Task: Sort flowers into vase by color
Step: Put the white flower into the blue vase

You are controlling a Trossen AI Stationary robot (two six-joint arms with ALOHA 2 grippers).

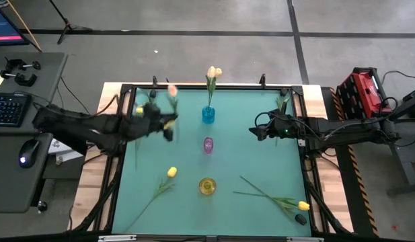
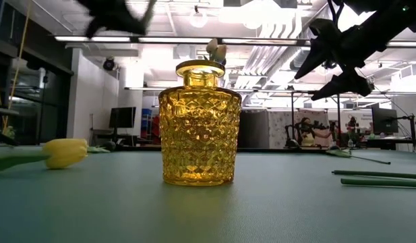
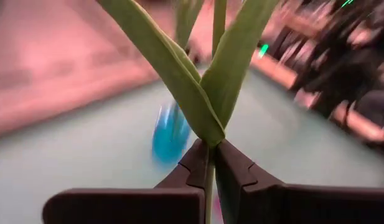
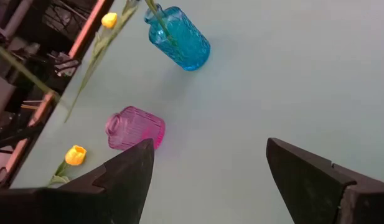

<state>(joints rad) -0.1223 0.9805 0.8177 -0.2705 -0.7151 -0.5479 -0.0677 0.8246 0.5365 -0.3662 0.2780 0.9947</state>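
- A slim artificial tulip with a pale peach bud and green stem is clamped in the closed left end effector, its leaves rising straight from the fingers.
- Peach-cream tulips stand upright in the blue glass vase, beyond the left end effector.
- A yellow-budded tulip lies flat on the counter, near the left end effector's side.
- Another yellow tulip and a dark-budded one lie together, well apart from the spread right end effector.
- The pink glass vase and the amber glass vase stand between the end effectors.

Even, bright overhead lighting; heavy motion blur around the blue vase in the left wrist view.
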